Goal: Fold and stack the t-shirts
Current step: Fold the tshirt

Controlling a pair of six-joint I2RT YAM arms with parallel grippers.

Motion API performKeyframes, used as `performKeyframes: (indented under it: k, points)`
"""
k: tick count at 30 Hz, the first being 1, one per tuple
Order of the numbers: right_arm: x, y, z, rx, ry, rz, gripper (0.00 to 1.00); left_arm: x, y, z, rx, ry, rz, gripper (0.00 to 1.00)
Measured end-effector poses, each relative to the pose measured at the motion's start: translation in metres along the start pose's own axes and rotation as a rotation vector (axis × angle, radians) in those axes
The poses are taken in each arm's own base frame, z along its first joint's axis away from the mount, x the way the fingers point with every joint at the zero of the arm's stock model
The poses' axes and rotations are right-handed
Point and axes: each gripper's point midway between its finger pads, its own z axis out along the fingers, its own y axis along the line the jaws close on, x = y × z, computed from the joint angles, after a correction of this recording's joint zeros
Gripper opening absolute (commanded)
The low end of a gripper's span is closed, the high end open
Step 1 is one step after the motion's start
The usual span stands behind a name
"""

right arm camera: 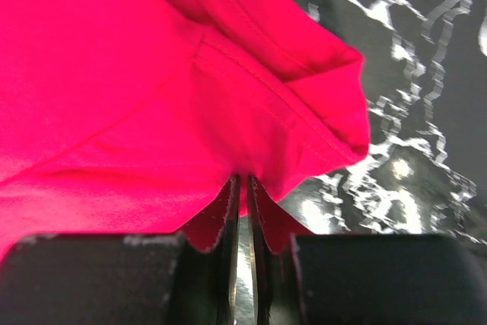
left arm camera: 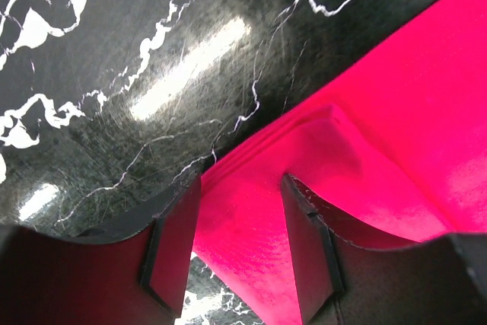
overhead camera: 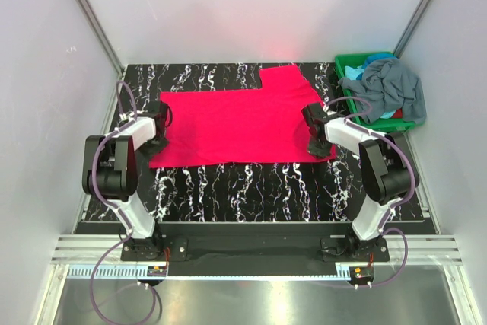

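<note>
Right wrist view: my right hand (right arm camera: pixel 242 215) is pinched narrow on the magenta t-shirt (right arm camera: pixel 144 104) corner, ready to fold. My left hand (left arm camera: pixel 240 253), half-wide, straddles the opposite edge. Shirt lies flat, top-view centre.

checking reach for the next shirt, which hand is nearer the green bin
Right. The right hand grips the shirt on its edge nearer the bin; the left hand is at the opposite edge.
</note>
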Motion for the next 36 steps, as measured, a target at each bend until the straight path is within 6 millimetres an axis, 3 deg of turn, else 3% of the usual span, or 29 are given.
performKeyframes:
  k: [8,13,18,21,24,26,30,32,36]
  points:
    - [0.020,-0.031,-0.016,0.070,0.037,-0.004,0.15,-0.009,0.004,0.004,-0.028,0.017,-0.002,0.53]
    - [0.018,-0.038,-0.033,0.052,0.020,0.008,0.14,-0.014,0.007,0.000,-0.032,0.008,0.014,0.53]
    - [0.020,-0.033,-0.037,0.022,0.041,0.009,0.15,-0.036,0.000,-0.031,0.061,-0.033,0.007,0.57]
    - [0.011,-0.025,-0.045,-0.011,0.036,0.005,0.24,-0.055,-0.014,-0.058,0.176,-0.064,0.007,0.56]
    - [-0.029,-0.002,-0.068,-0.096,-0.044,-0.001,0.36,-0.075,-0.038,-0.088,0.342,-0.103,0.023,0.56]
    - [-0.070,0.024,-0.090,-0.188,-0.134,-0.001,0.45,-0.089,-0.054,-0.108,0.447,-0.141,0.029,0.57]
    - [-0.152,0.071,-0.123,-0.338,-0.303,-0.014,0.50,-0.122,-0.084,-0.136,0.597,-0.207,0.034,0.55]
    - [-0.190,0.091,-0.129,-0.386,-0.367,-0.025,0.50,-0.140,-0.098,-0.139,0.641,-0.227,0.036,0.54]
    - [-0.244,0.119,-0.109,-0.401,-0.437,-0.074,0.50,-0.171,-0.122,-0.121,0.681,-0.230,0.047,0.53]
